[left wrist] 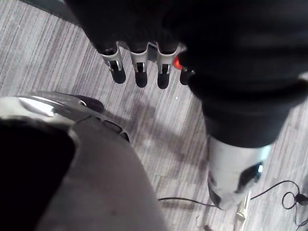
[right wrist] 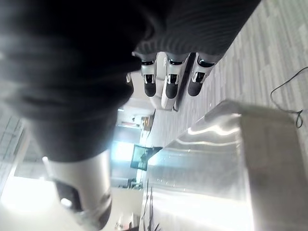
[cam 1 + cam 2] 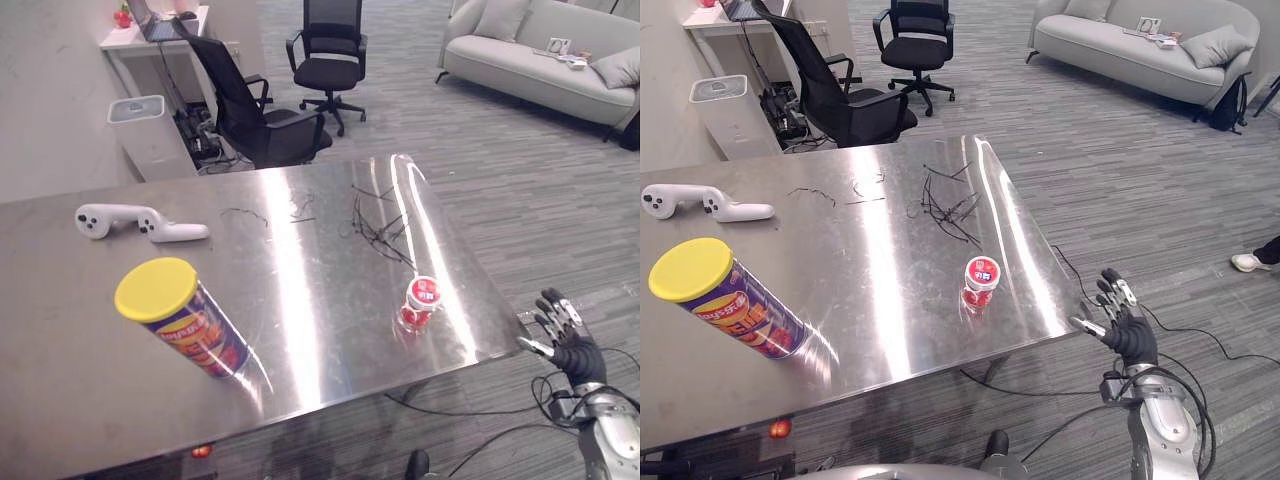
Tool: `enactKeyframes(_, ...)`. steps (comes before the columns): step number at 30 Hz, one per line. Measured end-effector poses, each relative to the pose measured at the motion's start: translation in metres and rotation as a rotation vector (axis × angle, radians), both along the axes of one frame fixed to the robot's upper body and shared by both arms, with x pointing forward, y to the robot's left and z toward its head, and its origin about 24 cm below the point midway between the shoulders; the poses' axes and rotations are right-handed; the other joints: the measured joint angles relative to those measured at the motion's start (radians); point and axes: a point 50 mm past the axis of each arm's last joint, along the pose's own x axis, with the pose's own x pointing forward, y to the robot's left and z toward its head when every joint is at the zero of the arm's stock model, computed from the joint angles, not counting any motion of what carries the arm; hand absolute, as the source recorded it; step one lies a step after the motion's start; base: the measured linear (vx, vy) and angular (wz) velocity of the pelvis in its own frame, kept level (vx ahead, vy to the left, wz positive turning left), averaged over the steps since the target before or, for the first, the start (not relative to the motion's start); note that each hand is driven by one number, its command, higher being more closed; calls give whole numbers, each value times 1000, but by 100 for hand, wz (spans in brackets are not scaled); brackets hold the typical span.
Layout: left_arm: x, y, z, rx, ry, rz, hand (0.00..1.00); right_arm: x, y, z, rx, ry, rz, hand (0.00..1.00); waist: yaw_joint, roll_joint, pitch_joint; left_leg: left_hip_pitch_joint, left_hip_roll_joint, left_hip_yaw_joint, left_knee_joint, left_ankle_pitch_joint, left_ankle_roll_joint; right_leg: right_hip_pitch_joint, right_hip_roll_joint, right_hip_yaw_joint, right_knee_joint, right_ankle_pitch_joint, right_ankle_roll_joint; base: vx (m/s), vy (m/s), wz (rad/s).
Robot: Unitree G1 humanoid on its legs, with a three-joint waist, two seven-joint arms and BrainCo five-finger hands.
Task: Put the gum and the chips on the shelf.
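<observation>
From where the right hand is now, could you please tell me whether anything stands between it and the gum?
Nothing visible does. The right hand hangs open off the near right corner of the table, and only bare metal lies between that edge and the gum. The black wires lie farther back, the chips far to its left.

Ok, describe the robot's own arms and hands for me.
The right robot hand has silver fingers with dark tips; a dark ribbed cover wraps its back and wrist, and the forearm is silver-grey. The left robot hand looks the same: silver, dark-tipped fingers under a dark ribbed cover.
</observation>
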Motion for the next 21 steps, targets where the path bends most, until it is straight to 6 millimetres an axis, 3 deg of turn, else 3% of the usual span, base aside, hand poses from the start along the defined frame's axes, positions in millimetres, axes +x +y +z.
enactKeyframes(5, 0, 3, 1, 8, 2, -13, 0, 8, 8, 22, -89, -55, 138, 0, 0, -5, 4, -3, 1, 0, 2, 0, 0, -3, 1, 0, 0, 0, 0, 0, 0, 0)
enactKeyframes(15, 2, 0, 0, 11, 0, -60, 0, 26, 34, 34, -125, -86, 313, 0, 2, 3, 29, -30, 4, -7, 16, 0, -1, -19, 0, -6, 0, 0, 0, -16, -13, 1)
enactKeyframes(21, 3, 0, 0, 12, 1, -64, 0, 34, 36, 38, -125, -109, 311, 0, 4, 6, 31, -39, 4, -29, 20, 0, -1, -14, -3, -29, 0, 0, 0, 3, -7, 11)
